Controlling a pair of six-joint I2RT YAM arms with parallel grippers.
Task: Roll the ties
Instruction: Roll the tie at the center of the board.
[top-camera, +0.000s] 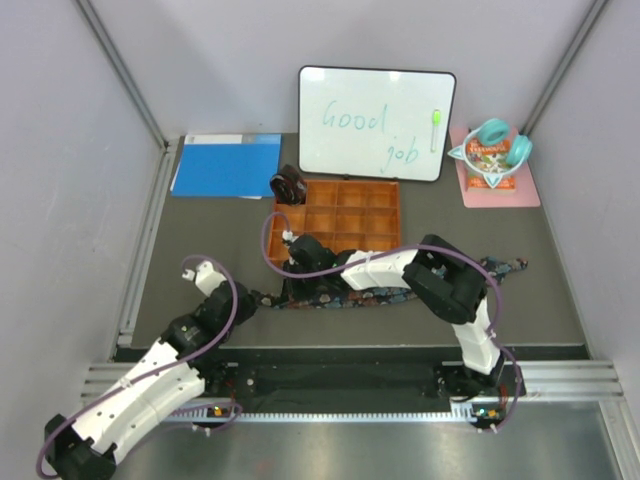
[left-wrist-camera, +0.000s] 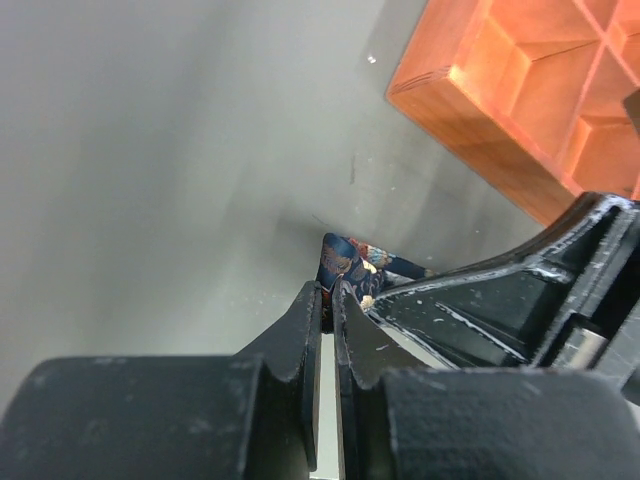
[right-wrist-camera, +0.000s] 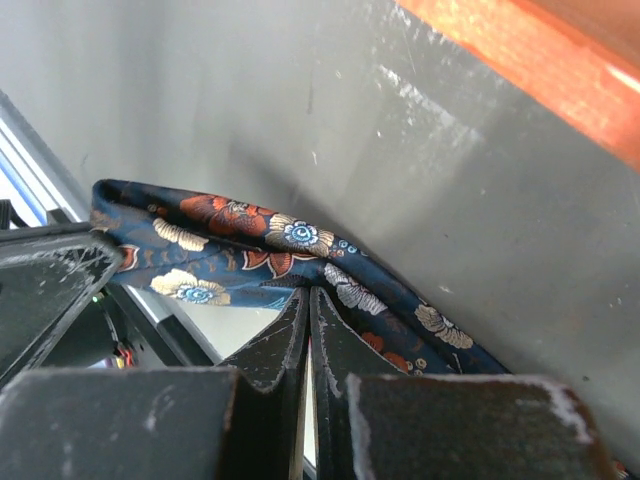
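The navy floral tie (top-camera: 420, 292) lies as a long strip across the mat in front of the orange tray; its right end reaches (top-camera: 515, 265). My left gripper (top-camera: 252, 298) is shut on the tie's left end (left-wrist-camera: 350, 262), its tips (left-wrist-camera: 330, 292) pinching the fabric. My right gripper (top-camera: 292, 288) is close beside it, shut (right-wrist-camera: 308, 295) on a raised fold of the same tie (right-wrist-camera: 270, 235). The brown-maroon tie (top-camera: 288, 185) sits as a dark coil at the tray's far left corner.
The orange compartment tray (top-camera: 345, 190) stands just behind the tie, and shows in the left wrist view (left-wrist-camera: 520, 90) and the right wrist view (right-wrist-camera: 540, 70). A whiteboard (top-camera: 376, 122), a blue folder (top-camera: 226, 165) and a pink mat with teal headphones (top-camera: 495, 160) line the back.
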